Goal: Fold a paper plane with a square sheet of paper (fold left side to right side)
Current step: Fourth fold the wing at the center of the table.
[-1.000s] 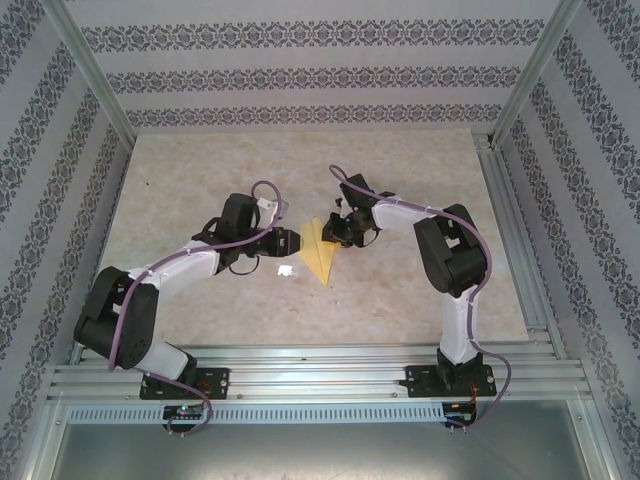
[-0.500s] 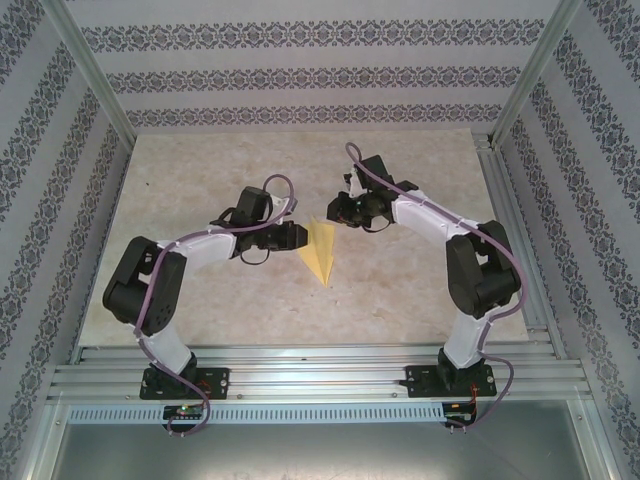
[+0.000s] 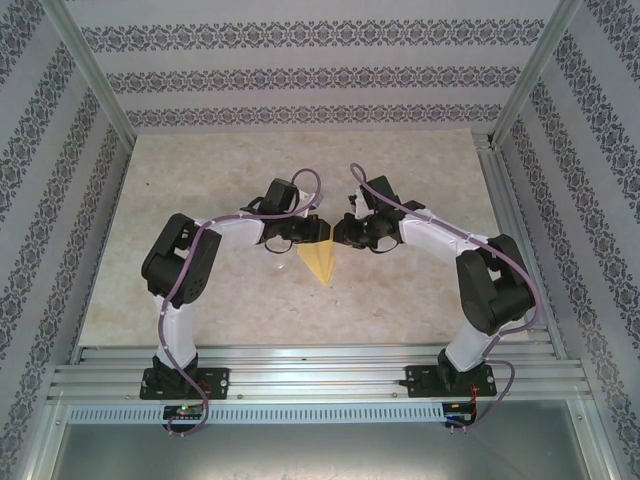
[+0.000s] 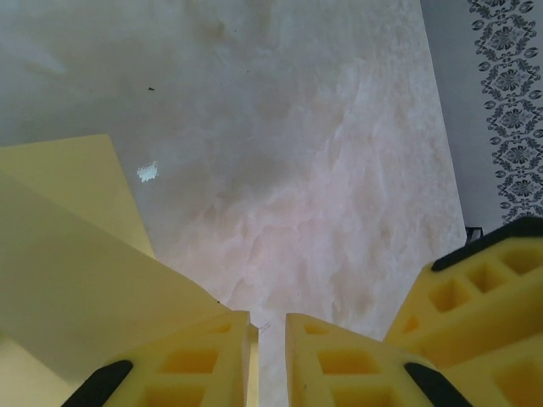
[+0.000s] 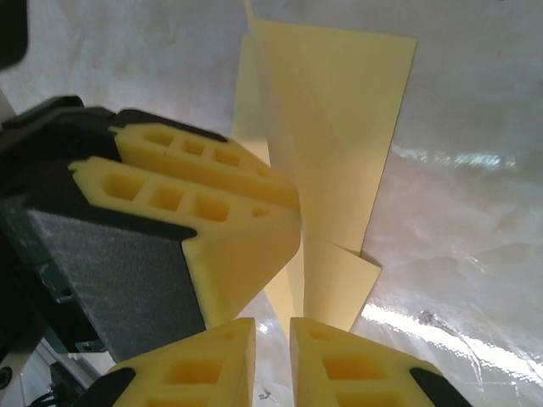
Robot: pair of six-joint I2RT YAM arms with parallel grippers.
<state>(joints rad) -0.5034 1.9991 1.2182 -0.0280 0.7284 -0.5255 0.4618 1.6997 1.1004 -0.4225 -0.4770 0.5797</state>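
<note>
The mustard-yellow paper, no longer a flat square sheet, lies folded as a narrow pointed paper plane (image 3: 318, 262) at mid-table, tip toward the arms. Both grippers meet at its wide far end. My left gripper (image 3: 321, 232) comes in from the left and my right gripper (image 3: 341, 234) from the right, almost touching. In the left wrist view the left gripper (image 4: 270, 318) has a narrow slit between its jaws with table showing through, and the paper (image 4: 76, 271) lies left of and under one finger. In the right wrist view the right gripper (image 5: 273, 322) also stands slightly open, just short of the creased paper (image 5: 339, 127).
The left gripper's yellow fingers (image 5: 221, 220) crowd the right wrist view. A small white glare spot (image 4: 148, 172) sits on the marble-look table (image 3: 200, 180). Aluminium rails (image 3: 320, 365) run along the near edge. Patterned walls and frame posts (image 3: 90, 70) enclose the table.
The left arm has reached inward, bringing the two grippers together at the paper's far end. Both pairs of jaws have narrowed. The paper has stayed where it was.
</note>
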